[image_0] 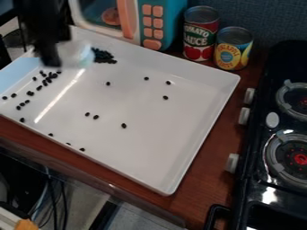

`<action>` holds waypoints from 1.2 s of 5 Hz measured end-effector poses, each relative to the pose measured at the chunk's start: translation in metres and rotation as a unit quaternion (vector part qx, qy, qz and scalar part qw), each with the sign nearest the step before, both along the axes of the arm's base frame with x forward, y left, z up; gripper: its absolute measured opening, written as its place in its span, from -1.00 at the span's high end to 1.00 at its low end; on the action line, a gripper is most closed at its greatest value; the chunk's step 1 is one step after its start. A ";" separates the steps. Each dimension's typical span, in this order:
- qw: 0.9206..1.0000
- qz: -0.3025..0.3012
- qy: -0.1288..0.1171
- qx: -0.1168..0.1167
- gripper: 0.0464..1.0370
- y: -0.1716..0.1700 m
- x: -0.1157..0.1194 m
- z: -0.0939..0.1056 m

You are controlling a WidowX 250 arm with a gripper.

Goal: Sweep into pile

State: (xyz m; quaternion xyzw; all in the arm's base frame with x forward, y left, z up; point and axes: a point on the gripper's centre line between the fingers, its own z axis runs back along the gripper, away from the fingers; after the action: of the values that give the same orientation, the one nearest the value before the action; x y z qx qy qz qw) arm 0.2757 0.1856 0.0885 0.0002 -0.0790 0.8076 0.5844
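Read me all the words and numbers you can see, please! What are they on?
"TOMATO SAUCE": on the can with red tomatoes.
"PINEAPPLE", as far as I can tell, a bit blurry: on the yellow and blue can.
The smaller print on the cans is too blurred to read, and I can't make out any numbers.

Tray (150,150) on counter (211,179) — beans (103,56) in it, cans (200,38) behind — stove (256,157) right

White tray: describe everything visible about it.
The white tray is shallow and rectangular, with raised walls and a smooth, glossy surface, plastic by its look. It lies flat on the brown wooden counter, set at a slant, left of the stove. Small black beans lie inside, some clustered near the far wall, others scattered.
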 end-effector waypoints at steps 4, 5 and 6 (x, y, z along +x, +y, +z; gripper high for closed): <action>0.990 -0.104 0.080 0.057 -0.39 0.048 -0.075 -0.037; 0.988 -0.111 0.080 0.070 -0.39 0.050 -0.073 -0.036; 0.987 -0.111 0.092 0.069 -0.39 0.052 -0.069 -0.040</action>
State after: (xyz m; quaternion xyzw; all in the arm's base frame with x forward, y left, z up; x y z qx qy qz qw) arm 0.2072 0.2379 0.0483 0.1059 -0.0802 0.7272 0.6735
